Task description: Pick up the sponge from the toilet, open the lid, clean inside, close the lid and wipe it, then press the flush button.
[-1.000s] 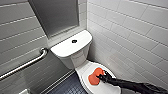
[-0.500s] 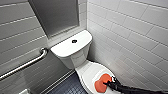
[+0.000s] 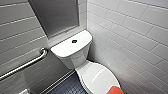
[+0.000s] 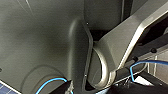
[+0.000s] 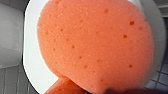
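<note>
The white toilet [image 3: 75,60] stands in the corner with its oval lid [image 3: 97,75] down. The small dark flush button [image 3: 74,41] sits in the middle of the tank top. The orange sponge [image 3: 115,90] shows at the near end of the lid, at the picture's lower edge. In the right wrist view the sponge [image 5: 95,42] looms large and close, held by my right gripper just over the white lid [image 5: 32,65]. The sponge hides the fingers. My left gripper holds nothing that I can see.
A steel grab bar [image 3: 25,65] runs along the grey tiled wall on the left. White wall tiles [image 3: 130,37] close in tightly on the toilet's right. Dark small-tiled floor [image 3: 72,87] lies left of the bowl.
The sponge, with the right arm, has slid along the lid from its middle toward the near end. The toilet and lid have not moved.
</note>
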`<state>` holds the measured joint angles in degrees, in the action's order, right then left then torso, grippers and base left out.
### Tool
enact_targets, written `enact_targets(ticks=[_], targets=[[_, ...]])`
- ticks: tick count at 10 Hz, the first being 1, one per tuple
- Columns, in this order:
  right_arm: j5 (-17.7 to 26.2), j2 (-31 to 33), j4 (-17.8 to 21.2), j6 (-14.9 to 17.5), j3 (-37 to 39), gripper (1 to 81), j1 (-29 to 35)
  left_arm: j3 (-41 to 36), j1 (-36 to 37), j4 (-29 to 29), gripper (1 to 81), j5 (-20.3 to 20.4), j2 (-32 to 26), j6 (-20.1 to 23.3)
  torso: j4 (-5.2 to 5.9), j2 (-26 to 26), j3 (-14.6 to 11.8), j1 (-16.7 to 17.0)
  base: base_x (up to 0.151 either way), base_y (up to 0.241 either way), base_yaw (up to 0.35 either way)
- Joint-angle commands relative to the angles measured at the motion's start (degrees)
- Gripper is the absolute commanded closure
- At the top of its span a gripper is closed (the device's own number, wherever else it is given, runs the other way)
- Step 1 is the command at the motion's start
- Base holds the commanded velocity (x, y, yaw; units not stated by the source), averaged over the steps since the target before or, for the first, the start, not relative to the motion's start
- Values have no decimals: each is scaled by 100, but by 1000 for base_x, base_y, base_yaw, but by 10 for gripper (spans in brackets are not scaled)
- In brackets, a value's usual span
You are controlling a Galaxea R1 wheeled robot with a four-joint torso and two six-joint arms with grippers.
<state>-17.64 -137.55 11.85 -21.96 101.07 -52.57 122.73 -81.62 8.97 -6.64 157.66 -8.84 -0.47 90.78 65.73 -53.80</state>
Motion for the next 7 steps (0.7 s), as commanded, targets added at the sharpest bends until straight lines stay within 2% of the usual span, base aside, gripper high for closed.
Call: enact_targets(ticks=[1,2,3,5,7], targets=[[-97,1323,63,-11,-993,811,-1031,-127,-96,34,10,-478,-41,40,0,0,0,0,0,0,0],[-292,1490,46,25,-1160,811,-1330,-127,-96,34,10,-461,-41,40,0,0,0,0,0,0,0],[-258,1596,28,33,-1223,811,-1542,-127,-96,34,10,-461,-32,40,0,0,0,0,0,0,0],[208,1868,-51,51,-1757,811,-1858,-127,-88,34,10,-434,-41,40,0,2,0,0,0,0,0],[568,2333,-376,191,-2672,811,-1991,-127,-61,70,10,-434,-59,40,0,2,0,0,0,0,0]])
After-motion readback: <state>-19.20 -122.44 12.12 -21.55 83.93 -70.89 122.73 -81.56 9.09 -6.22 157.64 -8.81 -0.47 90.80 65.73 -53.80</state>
